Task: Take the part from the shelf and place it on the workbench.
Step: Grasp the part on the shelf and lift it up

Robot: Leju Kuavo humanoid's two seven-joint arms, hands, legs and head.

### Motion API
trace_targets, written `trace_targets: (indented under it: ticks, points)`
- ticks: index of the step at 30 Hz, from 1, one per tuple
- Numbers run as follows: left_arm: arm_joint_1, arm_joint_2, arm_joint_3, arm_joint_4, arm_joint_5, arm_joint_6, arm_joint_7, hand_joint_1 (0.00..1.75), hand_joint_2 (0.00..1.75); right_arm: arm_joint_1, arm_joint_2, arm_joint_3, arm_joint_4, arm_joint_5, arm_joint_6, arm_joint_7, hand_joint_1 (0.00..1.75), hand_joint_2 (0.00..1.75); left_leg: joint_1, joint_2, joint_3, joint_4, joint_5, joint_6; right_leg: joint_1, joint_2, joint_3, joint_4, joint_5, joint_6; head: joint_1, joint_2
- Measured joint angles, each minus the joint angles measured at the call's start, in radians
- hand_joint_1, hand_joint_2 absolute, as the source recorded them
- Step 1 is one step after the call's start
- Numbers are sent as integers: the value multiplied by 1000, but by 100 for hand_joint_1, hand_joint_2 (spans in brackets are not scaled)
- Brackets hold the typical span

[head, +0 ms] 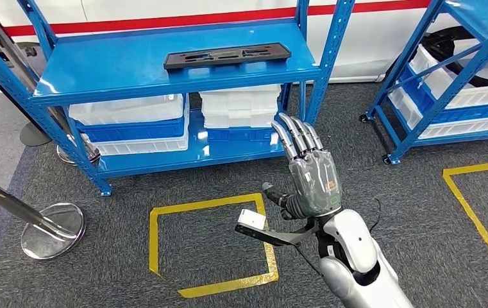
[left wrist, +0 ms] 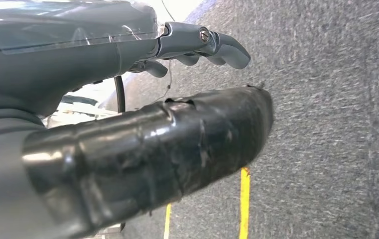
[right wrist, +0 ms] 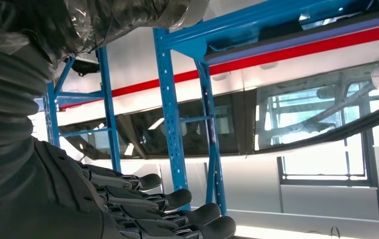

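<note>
Nearest the head camera, the right hand (head: 310,176) is raised before the blue shelf (head: 164,77), fingers straight and apart, holding nothing. Going left to right: a chrome stanchion base (head: 52,230) sits on the carpet, then a yellow tape square (head: 212,244), then that hand. The task's thing, a long flat black part (head: 227,55), lies on the top deck, above white bins (head: 129,109), well apart from the fingers. To reach well, I judge the hand should rise and travel leftward, coming over the part's middle so the long piece lifts level. The left hand (left wrist: 192,47) hangs over carpet, fingers loosely curled around nothing. No workbench can be made out, and a second shelf (head: 446,83) is cut off at the right.
</note>
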Motion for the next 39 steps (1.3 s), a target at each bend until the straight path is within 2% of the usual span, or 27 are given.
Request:
trace_targets:
  ticks: [1, 2, 3, 4, 5, 6, 9, 10, 12, 14, 15, 16, 17, 19, 21, 23, 24, 26, 27, 29, 30, 31, 32, 34, 35, 36, 39]
  points:
    - [1, 0, 0, 0, 0, 0, 0, 0, 0, 0, 0, 1, 4, -2, 0, -1, 0, 175, 0, 0, -5, -10, 25, -1, 0, 1, 7, 2, -7, 1, 0, 0]
    - [2, 0, 0, 0, -1, 0, 0, 0, 0, 0, 0, 2, 7, -4, 0, -1, 0, 175, 0, 0, 8, -56, 67, -1, 0, 2, 15, 5, -15, 4, 0, 0]
    - [3, 0, 0, 0, -1, 0, 0, 0, 0, -1, 0, 3, 9, -6, 0, -3, 0, 175, 0, 0, 32, -119, 108, 1, -1, 3, 21, 9, -25, 7, 0, 0]
    - [3, 0, 0, 0, -3, 0, 0, 0, 0, -2, 0, 3, 11, -8, 0, -4, 0, 175, -2, 0, 58, -177, 134, 3, 1, 3, 25, 15, -35, 13, 0, 0]
    - [3, 0, 0, 0, -4, -1, -1, 0, 0, -3, 0, 4, 13, -11, 1, -7, 0, 175, -3, 0, 76, -216, 144, 8, 2, 4, 26, 19, -44, 18, 0, 0]
    - [3, 0, 0, 0, -6, -2, -2, 0, 0, -5, 1, 5, 15, -13, 1, -10, 0, 175, -5, -1, 86, -236, 141, 14, 4, 4, 27, 22, -49, 24, 0, 0]
    - [2, 0, 0, 0, -14, -3, -5, 0, 0, -14, 3, 7, 20, -26, 1, -20, 0, 175, -5, -3, 99, -249, 126, 32, 4, 5, 34, 33, -55, 37, 1, 0]
    - [2, -1, 0, 0, -17, -4, -6, 0, 0, -18, 4, 7, 21, -32, 2, -23, 0, 175, -3, -3, 108, -252, 123, 38, 2, 4, 28, 51, -62, 42, 1, 0]
    - [2, -1, 0, 0, -22, -5, -9, 0, 0, -26, 5, 8, 24, -44, 7, -30, 0, 175, -1, -3, 123, -256, 115, 49, -3, 3, -22, 141, -94, 52, 2, 0]
    - [2, -1, 0, 0, -23, -5, -10, 0, 0, -30, 5, 9, 28, -52, 12, -35, 0, 175, -1, -3, 135, -256, 103, 52, -8, 3, -107, 265, -132, 59, 1, 0]
    - [2, -1, 0, 0, -23, -5, -11, 0, 0, -29, 5, 9, 31, -54, 14, -36, 0, 175, -2, -4, 144, -256, 96, 52, -9, 3, -141, 301, -135, 61, 1, 0]
    - [3, -1, 0, 0, -23, -5, -11, 0, 0, -29, 5, 10, 34, -57, 15, -37, 0, 175, -2, -5, 154, -256, 88, 50, -10, 3, -160, 302, -116, 60, 1, 0]
    - [3, -1, 0, 0, -24, -5, -11, 0, 0, -30, 6, 11, 36, -60, 15, -38, 0, 175, -2, -6, 166, -257, 79, 49, -9, 3, -160, 266, -78, 56, 1, 0]
    - [4, -3, 0, 1, -28, -6, -11, 0, 0, -36, 6, 11, 41, -66, 19, -41, 0, 175, -2, -6, 191, -258, 62, 45, -2, 3, -129, 141, 17, 42, 1, 0]
    - [3, -6, 0, 1, -35, -7, -13, 0, 0, -50, 7, 12, 48, -68, 28, -44, 0, 175, 0, -6, 203, -265, 51, 36, 10, 2, -105, 60, 54, 25, 1, 0]
    - [1, -7, 0, 2, -43, -9, -14, 0, 0, -70, 10, 15, 60, -53, 29, -40, 0, 175, -1, -4, 211, -269, 52, 24, 17, 4, -91, 34, 50, 11, 3, 0]
    - [-1, -7, 0, 2, -47, -9, -15, 0, 0, -82, 13, 16, 68, -37, 26, -34, 0, 175, -1, -2, 214, -264, 52, 19, 15, 5, -78, 22, 53, 6, 3, 0]
    - [-4, -6, 0, 2, -54, -10, -17, 0, 0, -109, 18, 19, 91, -10, 18, -22, 0, 175, -2, -1, 198, -214, 50, 14, 8, 5, -50, 1, 49, -3, 3, 0]
    - [-6, -6, 0, 2, -57, -10, -18, 0, 0, -123, 22, 20, 105, -2, 15, -17, 0, 175, -1, -2, 167, -162, 37, 13, 6, 5, -39, -5, 46, -6, 2, 0]
    - [-7, -4, 0, 3, -61, -10, -18, 0, 0, -144, 29, 21, 138, 2, 11, -14, 0, 175, -1, -2, 84, -45, -8, 5, 6, 5, -25, -6, 33, -11, 1, 0]
    - [-7, -2, 0, 3, -62, -10, -18, 0, 0, -149, 31, 21, 152, 2, 10, -13, 0, 175, 0, -2, 49, -9, -26, 0, 6, 5, -18, -6, 26, -11, 1, 0]
    - [-6, -1, 0, 3, -64, -10, -18, 0, 0, -152, 33, 21, 165, 2, 10, -13, 0, 175, 0, -2, 28, -3, -25, -3, 6, 6, -9, -5, 17, -10, 2, 0]
    - [-5, -1, 0, 3, -64, -10, -18, 0, 0, -155, 33, 21, 174, 2, 9, -13, 0, 175, 1, -1, 24, -30, 0, -4, 5, 7, 2, -4, 9, -7, 1, 0]
    - [-1, -1, 0, 3, -65, -10, -18, 0, 0, -161, 36, 21, 190, 2, 8, -13, 0, 175, 2, -1, 46, -150, 99, -4, 3, 8, 22, 1, -13, 1, 2, 0]
    - [-1, 0, 0, 3, -66, -10, -19, 0, 0, -165, 38, 22, 197, 3, 6, -13, 0, 175, 0, -1, 58, -203, 129, -1, 3, 8, 28, 6, -23, 7, 2, 0]
    - [-1, 0, 0, 4, -67, -11, -19, 0, 0, -169, 40, 22, 203, 4, 4, -13, 0, 175, -1, -1, 66, -238, 150, 4, 4, 8, 30, 10, -32, 13, 2, 0]
    - [-2, 0, 0, 4, -71, -11, -20, 0, 0, -182, 42, 22, 222, 20, -7, -6, 0, 175, -4, -2, 72, -253, 153, 30, 6, 8, 30, 20, -44, 30, 1, 0]
